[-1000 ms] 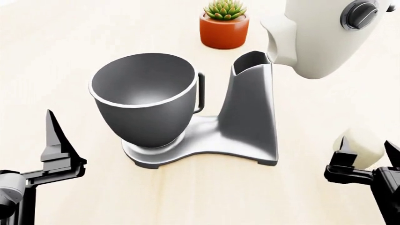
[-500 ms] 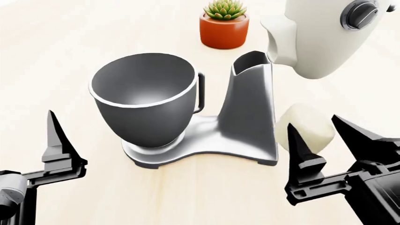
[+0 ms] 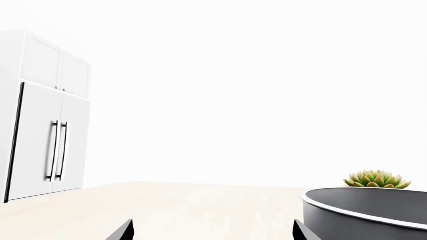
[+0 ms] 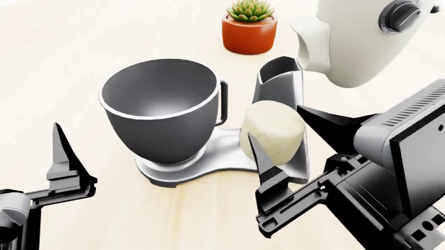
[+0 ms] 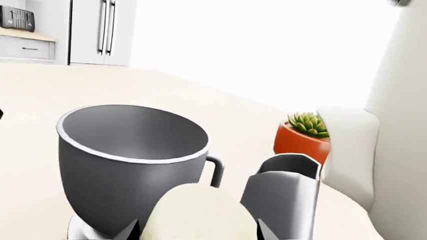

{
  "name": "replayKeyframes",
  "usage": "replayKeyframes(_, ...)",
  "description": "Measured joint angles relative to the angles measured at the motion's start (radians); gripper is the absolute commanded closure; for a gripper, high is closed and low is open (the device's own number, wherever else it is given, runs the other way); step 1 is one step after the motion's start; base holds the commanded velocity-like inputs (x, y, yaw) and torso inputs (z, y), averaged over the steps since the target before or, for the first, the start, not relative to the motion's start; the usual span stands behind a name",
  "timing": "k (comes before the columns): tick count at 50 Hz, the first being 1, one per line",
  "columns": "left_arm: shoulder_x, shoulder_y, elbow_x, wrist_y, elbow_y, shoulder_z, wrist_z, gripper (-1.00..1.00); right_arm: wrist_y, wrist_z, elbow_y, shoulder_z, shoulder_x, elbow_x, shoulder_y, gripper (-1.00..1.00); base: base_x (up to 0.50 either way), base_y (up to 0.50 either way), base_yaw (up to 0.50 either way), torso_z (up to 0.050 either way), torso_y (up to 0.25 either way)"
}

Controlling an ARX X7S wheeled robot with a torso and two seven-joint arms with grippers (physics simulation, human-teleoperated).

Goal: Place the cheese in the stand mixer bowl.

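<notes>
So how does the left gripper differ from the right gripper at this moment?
The left gripper is empty, with its fingers apart, while the right gripper holds the cheese between its fingers. The left gripper sits low, in front of and to the left of the stand mixer bowl; the right gripper is raised, in front of the mixer's grey column. Both have dark, pointed fingers.

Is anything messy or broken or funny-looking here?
Nothing is spilled or broken. One odd sight: the mixer head is tipped up and seems to hang off its grey stand. The right gripper holds the cheese beside the bowl, not yet in it.
</notes>
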Motion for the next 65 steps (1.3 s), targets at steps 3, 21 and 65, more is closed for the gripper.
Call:
replayKeyframes(3, -0.001, 0.001, 0.000, 0.002, -0.002, 0.001, -0.001, -1.00, 0.000, 0.009, 0.020, -0.046, -0.022, 0.004, 0.063, 1.00, 0.00, 0.00, 0.00, 0.000, 0.000)
replayKeyframes(21, -0.004, 0.010, -0.002, 0.021, -0.014, 0.007, -0.003, -1.00, 0.032, -0.066, 0.154, -0.210, -0.235, -0.141, 0.312, 1.00, 0.00, 0.00, 0.00, 0.000, 0.000)
replayKeyframes(65, -0.025, 0.014, -0.006, 0.026, -0.013, 0.016, -0.020, -1.00, -0.097, -0.537, 0.568, -0.539, -0.483, -0.913, 0.385, 1.00, 0.00, 0.00, 0.00, 0.000, 0.000)
